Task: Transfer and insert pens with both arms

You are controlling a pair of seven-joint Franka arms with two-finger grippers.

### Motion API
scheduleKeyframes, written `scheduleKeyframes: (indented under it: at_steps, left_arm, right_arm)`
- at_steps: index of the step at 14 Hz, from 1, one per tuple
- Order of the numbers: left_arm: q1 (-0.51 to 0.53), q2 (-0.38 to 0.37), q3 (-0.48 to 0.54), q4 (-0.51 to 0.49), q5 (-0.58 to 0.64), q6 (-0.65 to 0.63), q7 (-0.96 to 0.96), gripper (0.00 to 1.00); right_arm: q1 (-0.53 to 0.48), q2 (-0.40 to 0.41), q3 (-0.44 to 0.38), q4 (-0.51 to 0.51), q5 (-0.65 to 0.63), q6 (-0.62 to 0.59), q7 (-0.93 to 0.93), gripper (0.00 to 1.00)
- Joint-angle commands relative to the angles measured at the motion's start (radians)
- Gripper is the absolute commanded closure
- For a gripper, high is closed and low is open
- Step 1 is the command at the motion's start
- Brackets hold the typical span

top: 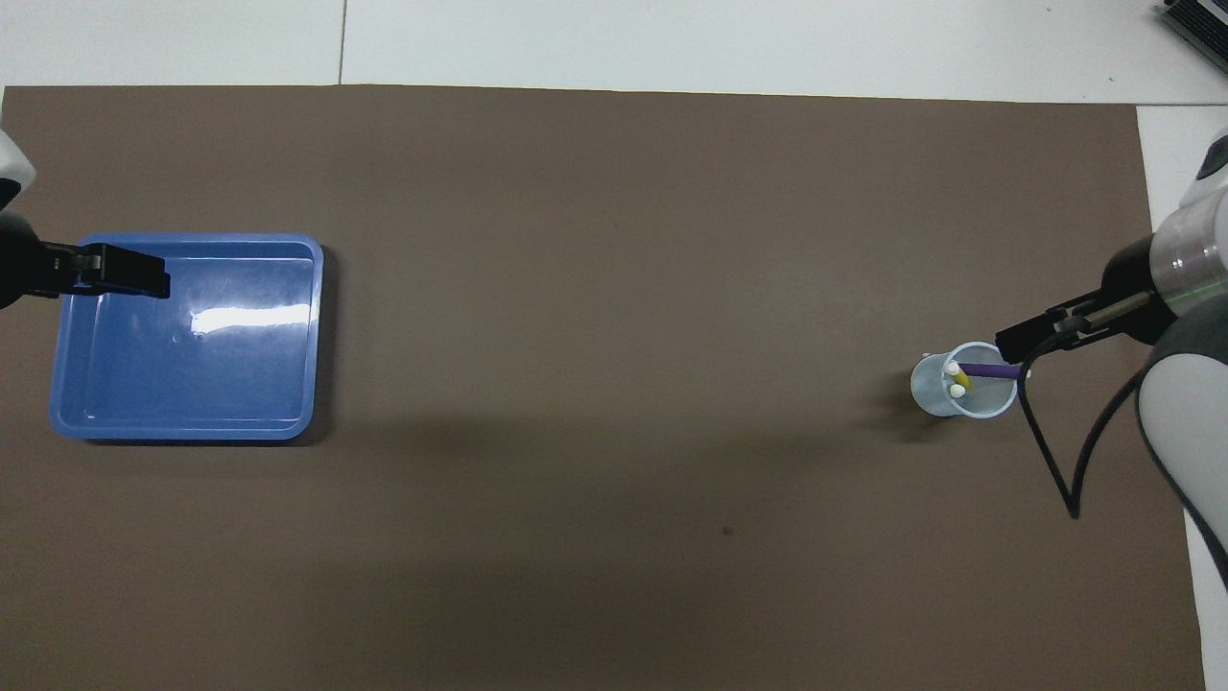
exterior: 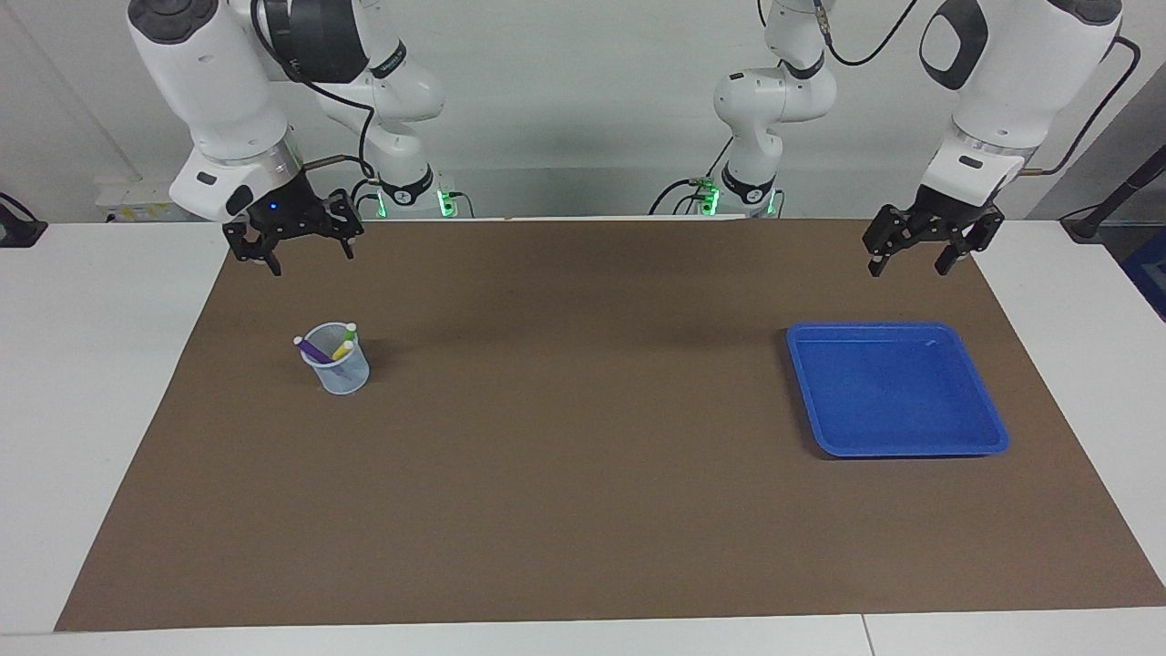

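The pens stand together in a clear cup on the brown mat at the right arm's end. The purple pen leans over the rim; the yellow pen and the green pen show beside it, whitish caps up. My right gripper hangs open and empty in the air, over the mat beside the cup. My left gripper is open and empty too, raised over the edge of the blue tray.
The blue tray holds nothing and lies at the left arm's end of the mat. The brown mat covers most of the white table. A black cable loops down from the right arm near the cup.
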Motion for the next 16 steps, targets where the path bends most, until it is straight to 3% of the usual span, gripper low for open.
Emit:
scheduleKeyframes:
  at_steps: [1, 16]
  left_arm:
    - [-0.012, 0.017, 0.02, 0.031, 0.019, -0.029, -0.007, 0.0]
    - [0.002, 0.011, 0.022, 0.031, 0.019, -0.031, 0.007, 0.0]
  right_arm:
    - [-0.014, 0.013, 0.007, 0.048, 0.012, -0.007, 0.053, 0.0]
    - [-0.031, 0.02, 0.008, 0.053, 0.022, -0.024, 0.071, 0.0]
